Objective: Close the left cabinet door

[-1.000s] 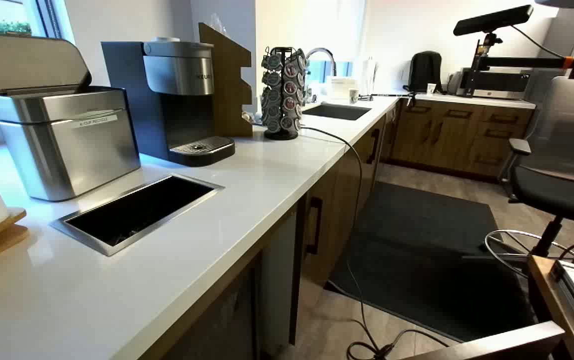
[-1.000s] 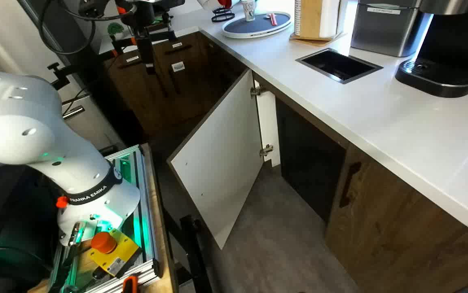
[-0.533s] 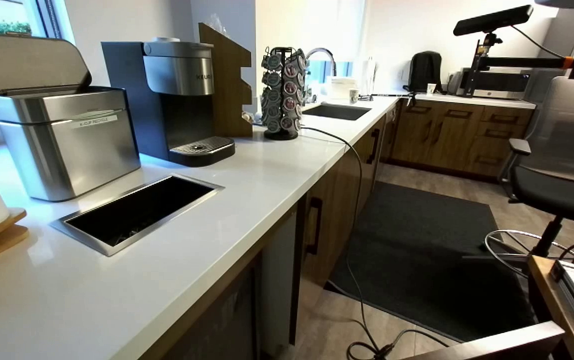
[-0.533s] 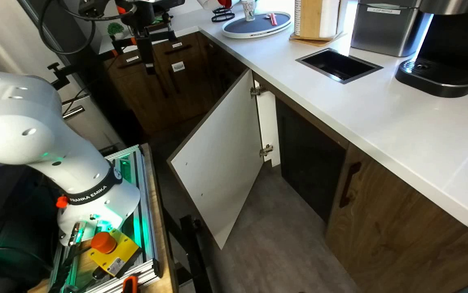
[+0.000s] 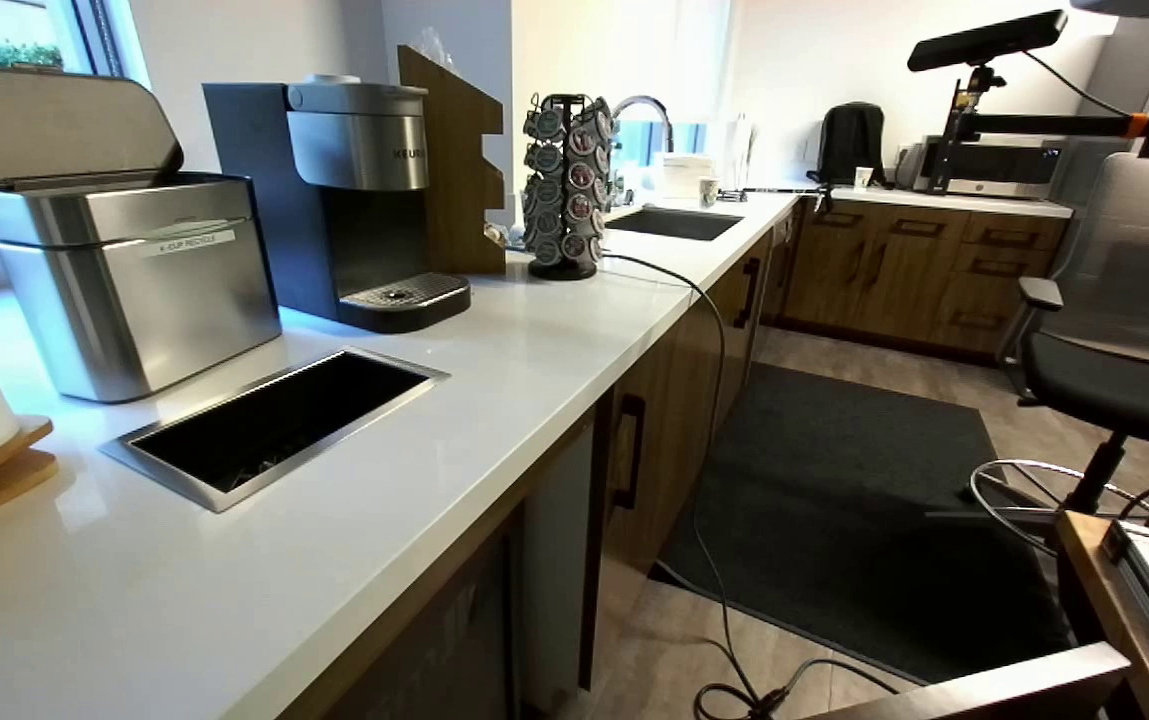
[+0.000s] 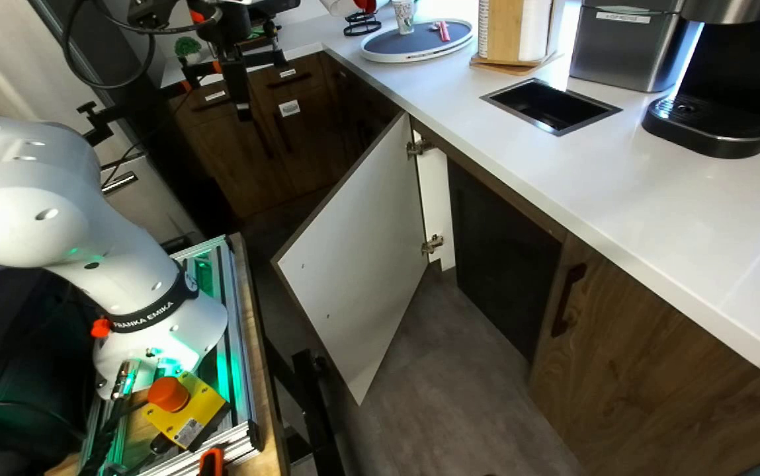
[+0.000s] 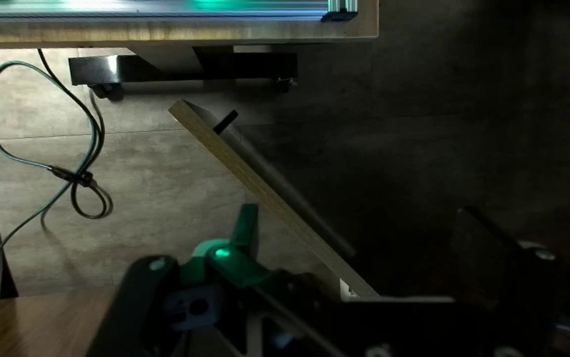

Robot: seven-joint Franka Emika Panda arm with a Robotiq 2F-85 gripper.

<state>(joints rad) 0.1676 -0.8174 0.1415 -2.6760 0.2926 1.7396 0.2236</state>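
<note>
Plainly, the door (image 6: 360, 264) stands wide open: in an exterior view it juts from under the white table (image 6: 651, 192) toward the robot's stand (image 6: 251, 330), pale inner face showing, with two metal hinges (image 6: 417, 149) tying it to the cabinet's white side (image 6: 436, 198). Just beside that side, a dark panel (image 6: 502, 264) shows in the doorway, and next to it a brown front (image 6: 651, 370) with its own dark bar lies flush under the table. The arm (image 6: 42, 218) rises from the stand, and an orange button (image 6: 168, 395) on a yellow box (image 6: 206, 401) sits beside its base.

In the wrist view, the gripper (image 7: 356, 213) has its fingers (image 7: 245, 225) spread well apart, one of them lit green. The door's top edge slants through the gap as that camera sees it; whether gripper and door touch, I cannot tell. The handle (image 7: 225, 122) sticks out from the door's outer face near its free end. On the floor (image 7: 165, 163) lies a looped cable (image 7: 69, 175).

Up on the table, in both exterior views, a steel bin (image 5: 174, 310) stands just beside the coffee maker (image 5: 359, 150), with a steel-rimmed opening (image 5: 334, 438) set in the surface before them; a pod rack (image 5: 562, 270) stands farther along.
</note>
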